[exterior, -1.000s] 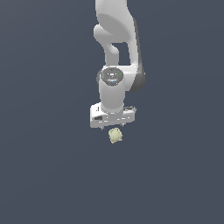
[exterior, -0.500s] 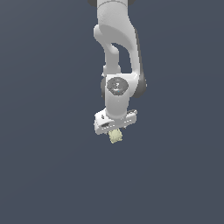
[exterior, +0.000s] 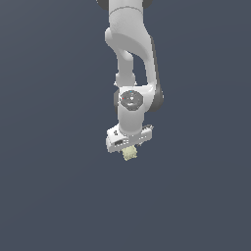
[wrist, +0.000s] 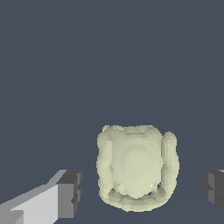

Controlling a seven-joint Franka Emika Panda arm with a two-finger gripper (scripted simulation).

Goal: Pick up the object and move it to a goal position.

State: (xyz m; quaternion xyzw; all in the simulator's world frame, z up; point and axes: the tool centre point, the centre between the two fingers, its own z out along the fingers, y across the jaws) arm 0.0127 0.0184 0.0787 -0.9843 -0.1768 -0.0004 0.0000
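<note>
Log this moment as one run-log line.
stage: reaching down | claw: open, one finger either side of blob, gaps both sides | blob: not gripped | goal: not seen

Object (wrist: 136, 170): pale yellow-green all over, no print; bumpy surface shaded slightly darker in the hollows, with a raised ring-like band of the same colour around a smoother, lighter centre.

Pincer (exterior: 128, 148): white body with small dark markings on its face; finger pads (wrist: 70, 193) dark grey, blocky, on a white finger.

Arm (exterior: 131, 59): glossy white shell, dark grey to black at the joints and along one side; round grey cap on the wrist with tiny red and blue marks.

Background: flat, uniform slate blue-grey, unpatterned.
</note>
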